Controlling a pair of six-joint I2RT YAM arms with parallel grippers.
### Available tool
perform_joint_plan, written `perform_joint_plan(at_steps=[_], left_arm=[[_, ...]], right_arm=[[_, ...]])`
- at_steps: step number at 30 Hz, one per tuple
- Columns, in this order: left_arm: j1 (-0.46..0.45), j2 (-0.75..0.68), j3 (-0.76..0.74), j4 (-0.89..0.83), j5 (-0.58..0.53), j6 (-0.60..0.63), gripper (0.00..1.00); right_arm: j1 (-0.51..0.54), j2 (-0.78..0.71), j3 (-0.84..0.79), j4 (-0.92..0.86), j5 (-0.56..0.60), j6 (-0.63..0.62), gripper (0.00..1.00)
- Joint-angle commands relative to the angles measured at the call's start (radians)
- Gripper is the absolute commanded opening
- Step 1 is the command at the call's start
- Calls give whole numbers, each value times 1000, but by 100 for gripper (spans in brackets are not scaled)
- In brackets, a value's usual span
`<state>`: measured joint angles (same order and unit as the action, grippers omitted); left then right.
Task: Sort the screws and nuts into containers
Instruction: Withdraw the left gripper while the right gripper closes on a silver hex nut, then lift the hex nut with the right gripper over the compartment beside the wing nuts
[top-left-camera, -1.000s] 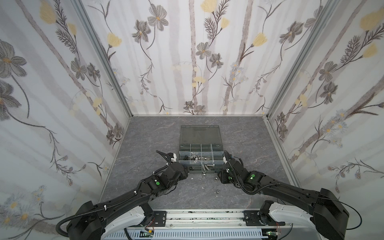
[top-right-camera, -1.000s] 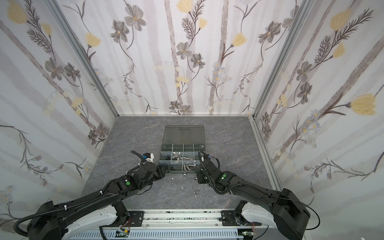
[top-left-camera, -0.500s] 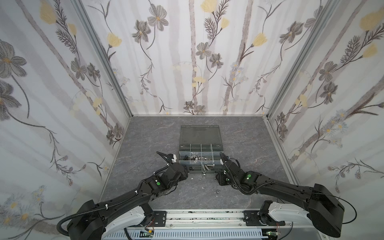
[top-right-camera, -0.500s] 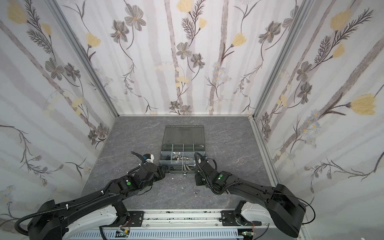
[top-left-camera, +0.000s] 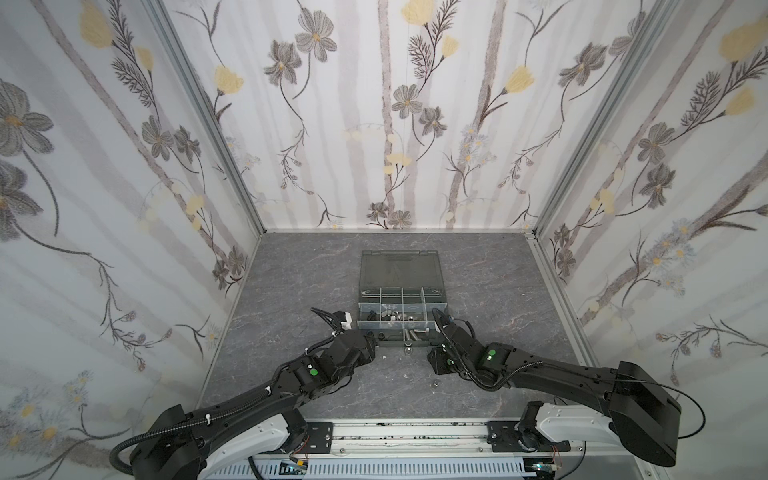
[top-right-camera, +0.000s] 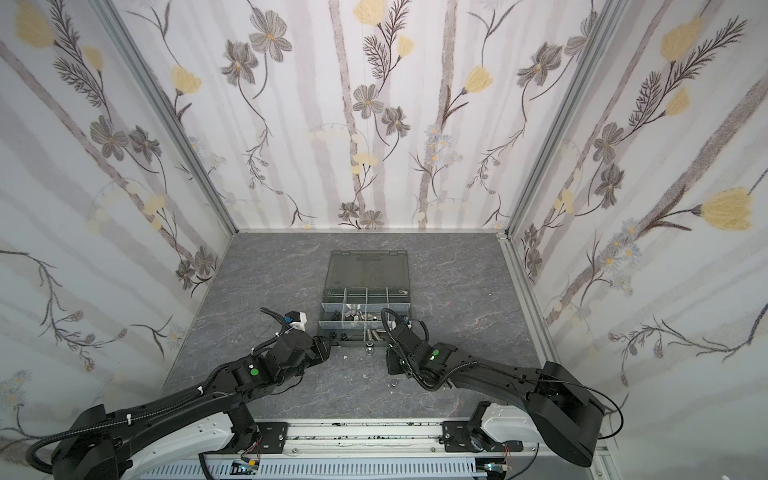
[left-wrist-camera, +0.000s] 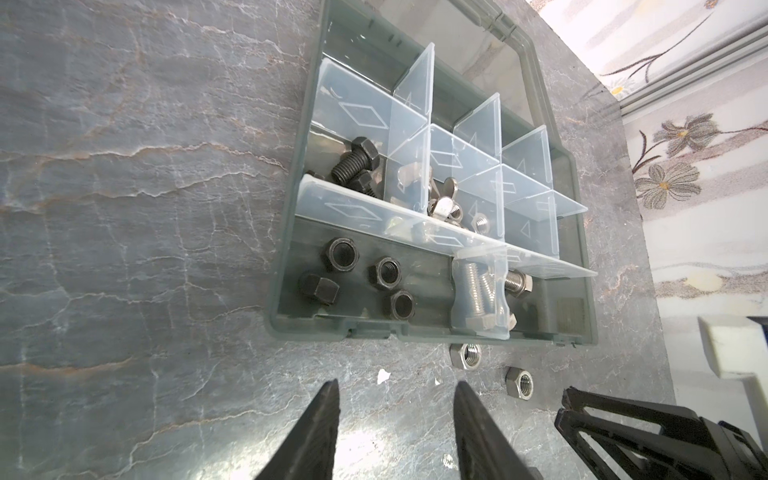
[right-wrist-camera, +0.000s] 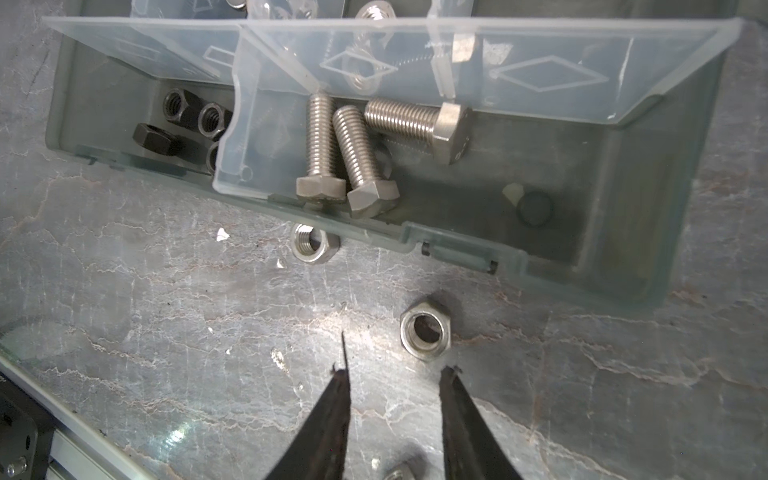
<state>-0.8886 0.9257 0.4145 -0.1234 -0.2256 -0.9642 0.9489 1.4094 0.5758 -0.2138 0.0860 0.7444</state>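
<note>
Left tool and right tool hung spread, empty. A silver nut lay on the desk near the right tool, outside the organizer box; an off-centre pinch might flick it away.

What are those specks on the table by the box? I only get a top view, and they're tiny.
Observer: Silver nuts. The right wrist view shows one beside the front wall of the box and another just ahead of the right gripper.
Operator: Is that claw holding anything?
Observer: No. Its jaws stand open, gripping nothing.
Operator: What's already sorted?
Observer: In the left wrist view, four black nuts share one front compartment; silver screws lie in the next.
</note>
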Motion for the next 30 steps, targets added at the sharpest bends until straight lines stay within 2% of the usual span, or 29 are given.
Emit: perform_joint_plan(at_steps=[1,6,30], left_arm=[[-2,-17,-14,18,-13,-23,47],[-5,-40,-33,18,-18,-33,48],[-19,-56,-52,22,-29,-53,48]], right_arm=[[5,24,13,15,24,7,37],[16,69,39,-28,73,5,37],[67,271,147,-91,143,-20,35]])
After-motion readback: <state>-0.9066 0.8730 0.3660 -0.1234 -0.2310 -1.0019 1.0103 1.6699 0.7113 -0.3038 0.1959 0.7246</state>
